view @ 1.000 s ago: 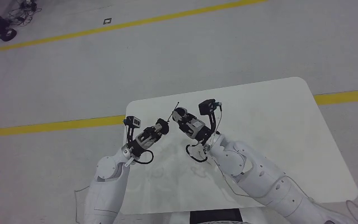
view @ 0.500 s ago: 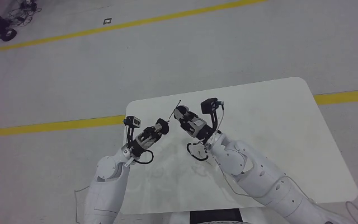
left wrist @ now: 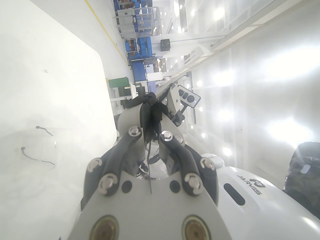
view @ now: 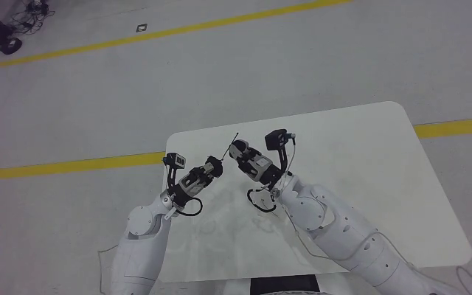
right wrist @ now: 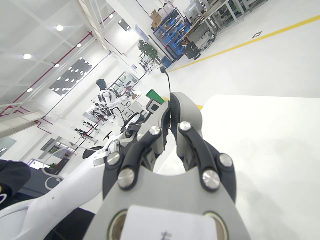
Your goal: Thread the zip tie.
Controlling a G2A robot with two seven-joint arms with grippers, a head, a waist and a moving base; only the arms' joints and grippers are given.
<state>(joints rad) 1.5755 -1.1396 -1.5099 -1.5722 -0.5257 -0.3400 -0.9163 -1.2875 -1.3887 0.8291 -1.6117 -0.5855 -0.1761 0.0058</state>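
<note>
Jaws, left and right: both clenched on thin black zip tie (right wrist: 169, 86), held aloft over counter (view: 354, 147), far left. Handling, likely: light, springy, slippery; best pinched close behind tip for threading.

The zip tie (right wrist: 169, 86), a thin black strap, is pinched between the right gripper (right wrist: 170, 108) jaws. Its small head pokes beyond their tips, and its tail apparently runs between the left gripper (left wrist: 151, 116) jaws.

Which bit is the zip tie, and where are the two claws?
zip tie (right wrist: 168, 82): right wrist view, on its thin strap below the head.
right claw (right wrist: 171, 102): right wrist view, between its fingertips.
left claw (left wrist: 150, 109): left wrist view, between its fingertips.
</note>
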